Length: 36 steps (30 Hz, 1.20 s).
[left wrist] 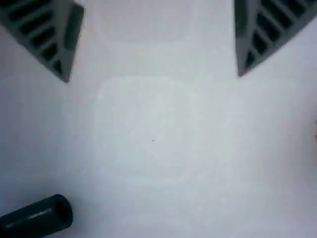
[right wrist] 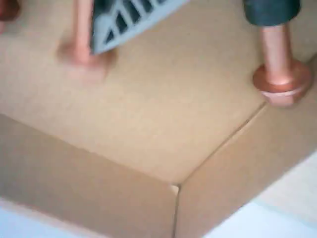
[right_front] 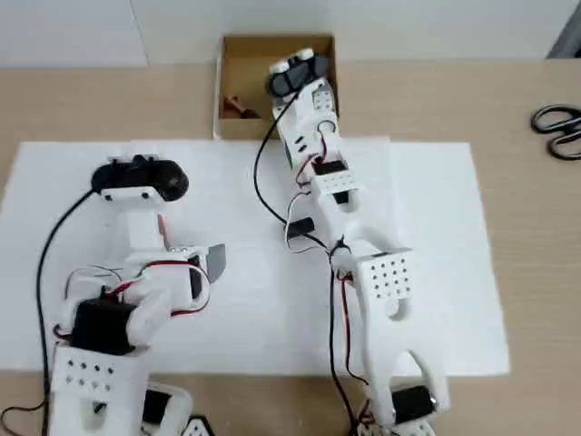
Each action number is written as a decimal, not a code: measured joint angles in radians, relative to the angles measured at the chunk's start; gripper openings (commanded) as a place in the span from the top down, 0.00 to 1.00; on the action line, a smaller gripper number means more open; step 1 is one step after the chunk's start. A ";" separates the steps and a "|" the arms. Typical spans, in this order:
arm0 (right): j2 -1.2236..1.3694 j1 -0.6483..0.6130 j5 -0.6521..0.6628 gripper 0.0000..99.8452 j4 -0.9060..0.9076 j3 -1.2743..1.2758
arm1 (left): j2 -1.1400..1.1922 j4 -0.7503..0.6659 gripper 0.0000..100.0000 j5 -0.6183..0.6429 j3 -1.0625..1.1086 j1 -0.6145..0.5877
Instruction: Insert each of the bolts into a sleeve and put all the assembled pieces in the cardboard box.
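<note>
Lying on the floor of the cardboard box (right wrist: 99, 188) is a copper bolt (right wrist: 277, 54) with a dark sleeve (right wrist: 271, 10) around its shaft. Its flanged head sits at the fold where the floor meets one wall, near a corner of the box. A second bolt (right wrist: 81, 47) rests farther along the floor, blurred and partly hidden behind the right gripper (right_front: 300, 73). A third copper shape (right wrist: 7, 9) is too cut off to name. From above, one copper piece (right_front: 238, 107) shows in the left part of the box, close to its left wall.

The right gripper is down over the right half of the box, with its arm stretched out from the near table edge. Whether it is open or closed on anything I cannot tell.

A loose sleeve (left wrist: 39, 218), black with its open end showing, lies on its side on the white sheet (right_front: 436, 272). The left gripper (left wrist: 152, 74) hangs above the sheet with its jaws spread wide over bare surface. The loose sleeve is off to one side, apart from both jaws.

The box stands at the sheet's far edge, about midway across the table (right_front: 536, 236). The sheet is open between the two arms and again to the right of the right arm. A pair of scissors (right_front: 556, 127) lies on bare wood by the table's right edge, well apart from the box.
</note>
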 measured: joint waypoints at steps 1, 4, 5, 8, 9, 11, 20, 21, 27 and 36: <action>0.000 0.000 0.000 0.77 0.002 0.000 | 0.000 0.000 0.80 0.000 0.000 0.000; -0.012 0.002 0.000 0.77 0.026 0.000 | 0.000 0.000 0.80 0.000 0.000 0.000; -0.028 0.006 0.000 0.77 0.055 0.000 | 0.000 0.000 0.80 0.000 0.000 0.000; -0.121 0.025 0.000 0.77 0.175 0.000 | 0.000 0.000 0.80 0.000 0.000 0.000; -0.161 0.031 0.000 0.77 0.213 0.000 | 0.000 0.000 0.80 0.000 0.000 0.000; -0.245 0.040 0.000 0.77 0.298 0.000 | 0.000 0.000 0.80 0.000 0.000 0.000; -0.621 0.052 0.000 0.77 0.807 0.000 | 0.000 0.000 0.80 0.000 0.000 0.000; -0.661 0.052 0.000 0.77 0.881 0.000 | 0.000 0.000 0.80 0.000 0.000 0.000; -0.864 0.046 0.000 0.77 1.324 0.000 | 0.000 0.000 0.80 0.000 0.000 0.000; -1.115 0.044 0.000 0.77 1.792 -0.002 | 0.000 0.000 0.80 0.000 0.000 0.000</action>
